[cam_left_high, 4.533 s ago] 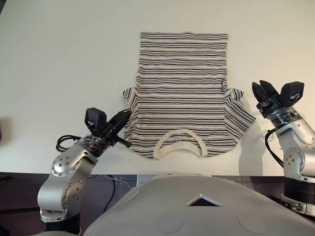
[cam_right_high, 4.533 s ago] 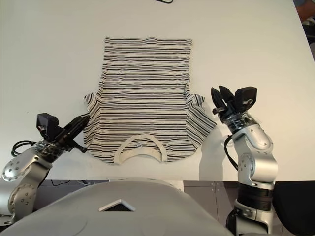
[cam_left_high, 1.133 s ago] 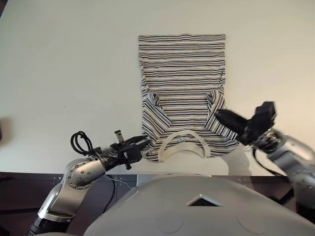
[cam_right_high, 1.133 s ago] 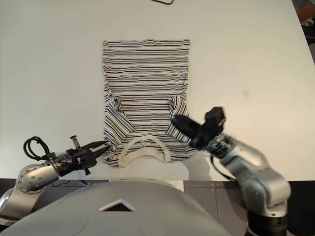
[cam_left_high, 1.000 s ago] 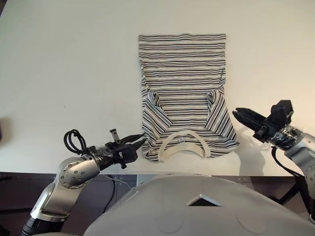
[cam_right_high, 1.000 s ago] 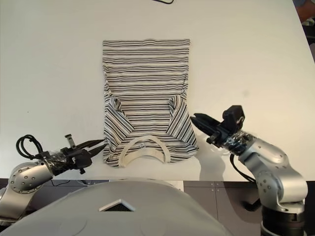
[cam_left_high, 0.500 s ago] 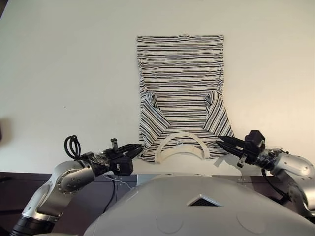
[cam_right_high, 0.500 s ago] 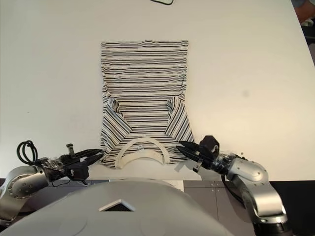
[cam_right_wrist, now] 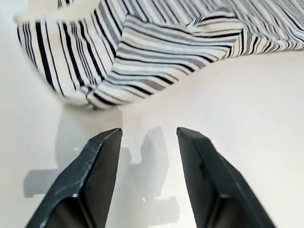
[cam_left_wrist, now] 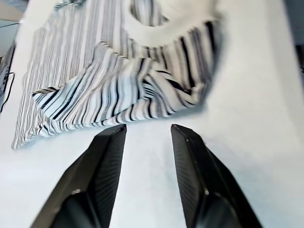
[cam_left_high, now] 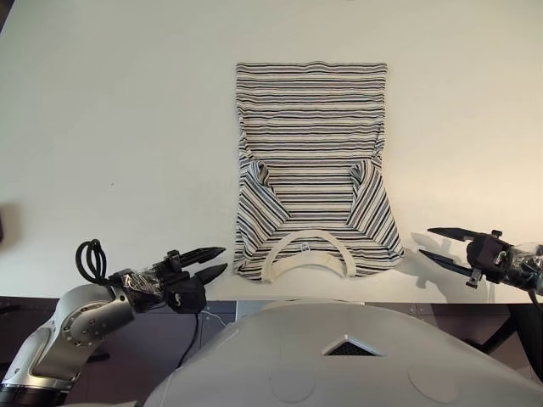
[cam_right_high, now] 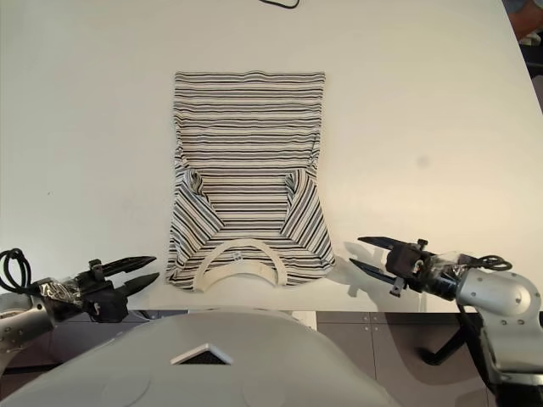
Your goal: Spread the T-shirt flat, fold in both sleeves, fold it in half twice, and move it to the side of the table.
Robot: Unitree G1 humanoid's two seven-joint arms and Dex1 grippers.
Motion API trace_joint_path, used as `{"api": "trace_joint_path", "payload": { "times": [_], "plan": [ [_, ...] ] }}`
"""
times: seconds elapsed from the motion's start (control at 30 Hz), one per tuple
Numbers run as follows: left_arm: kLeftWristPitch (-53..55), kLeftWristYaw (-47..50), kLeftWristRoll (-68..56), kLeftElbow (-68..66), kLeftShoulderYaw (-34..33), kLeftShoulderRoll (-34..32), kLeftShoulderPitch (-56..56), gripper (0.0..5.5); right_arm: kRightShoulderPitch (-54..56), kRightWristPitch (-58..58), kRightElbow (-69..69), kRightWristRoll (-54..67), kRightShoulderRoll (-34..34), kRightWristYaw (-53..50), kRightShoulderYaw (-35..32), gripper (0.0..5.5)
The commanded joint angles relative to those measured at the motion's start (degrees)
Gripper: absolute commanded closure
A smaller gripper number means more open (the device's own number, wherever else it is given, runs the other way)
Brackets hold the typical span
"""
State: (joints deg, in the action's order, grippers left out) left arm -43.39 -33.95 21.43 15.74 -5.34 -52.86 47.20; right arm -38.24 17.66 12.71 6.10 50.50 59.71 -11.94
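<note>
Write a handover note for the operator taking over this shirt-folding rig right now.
Left gripper: open, empty, at the near edge of the table, beside the collar-end corner of the T-shirt.
Right gripper: open, empty, off the opposite corner.
T-shirt lies flat mid-table, collar nearest the robot.
Done: spread, both sleeves folded in.
To do: two half-folds, then move it to the side.

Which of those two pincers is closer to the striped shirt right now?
The left pincer: its tips almost reach the near corner of the T-shirt. The right pincer leaves a wider gap on its side.
</note>
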Motion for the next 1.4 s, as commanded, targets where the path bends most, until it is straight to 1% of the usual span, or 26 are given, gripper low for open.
{"api": "trace_joint_path", "payload": {
  "times": [0.03,0.17,0.3,0.47,0.63,0.77,0.8,0.83,0.9,1.03,1.17,1.27,1.4],
  "plan": [
    [-5.84,3.52,8.95,-3.29,1.76,0.25,-1.74,3.56,1.96,9.04,-5.21,-5.02,0.68,-1.01,2.26,3.04],
    [-6.21,6.87,14.96,-5.47,4.51,2.6,-5.87,3.56,3.07,12.16,-7.71,-6.75,0.28,-2.1,4.45,3.04],
    [-5.89,9.31,19.17,-6.81,7.39,3.74,-9.28,3.56,4.06,12.68,-7.9,-7.21,0.19,-3.07,6.44,3.04],
    [-5.89,10.55,21.17,-6.9,10.64,3.36,-11.8,3.56,6.1,14.24,-9.73,-7.61,1.49,-3.63,7.53,3.04],
    [-5.01,9.1,19.77,-7.24,12.82,1.64,-12.81,3.56,7.46,16.03,-10.97,-8.2,1.82,-4.29,8.17,3.04],
    [-4.83,8.22,15.75,-7.73,14.3,0.12,-12.96,4.25,7.71,17.27,-11.25,-8.58,2.17,-4.93,8.78,2.99],
    [-4.64,8.12,15.26,-7.74,14.56,-0.06,-12.86,4.52,7.8,17.66,-11.34,-8.76,2.4,-5.06,8.94,2.99],
    [-4.24,7.92,14.47,-7.89,15.0,-0.09,-12.74,4.57,7.89,18.15,-11.48,-8.94,2.69,-5.19,9.11,2.99],
    [-3.32,7.52,13.42,-8.0,15.58,0.04,-12.5,4.88,7.89,19.69,-11.48,-9.18,3.33,-5.27,9.34,2.99],
    [-1.84,6.8,11.49,-8.24,16.23,-0.08,-12.34,5.39,7.37,27.43,-11.91,-13.53,5.13,-6.18,10.26,2.99],
    [-1.18,6.12,10.42,-8.24,16.96,-0.16,-12.71,5.4,9.06,33.84,-14.99,-21.25,3.84,-10.59,12.66,2.37],
    [-1.33,5.47,9.7,-8.51,17.43,-0.37,-13.7,5.4,10.51,34.56,-14.68,-24.91,1.81,-13.95,15.15,2.37],
    [-1.72,4.91,8.38,-8.72,17.41,-0.89,-14.56,5.4,11.43,33.92,-15.1,-27.26,1.92,-16.42,17.72,2.37]
  ]
}}
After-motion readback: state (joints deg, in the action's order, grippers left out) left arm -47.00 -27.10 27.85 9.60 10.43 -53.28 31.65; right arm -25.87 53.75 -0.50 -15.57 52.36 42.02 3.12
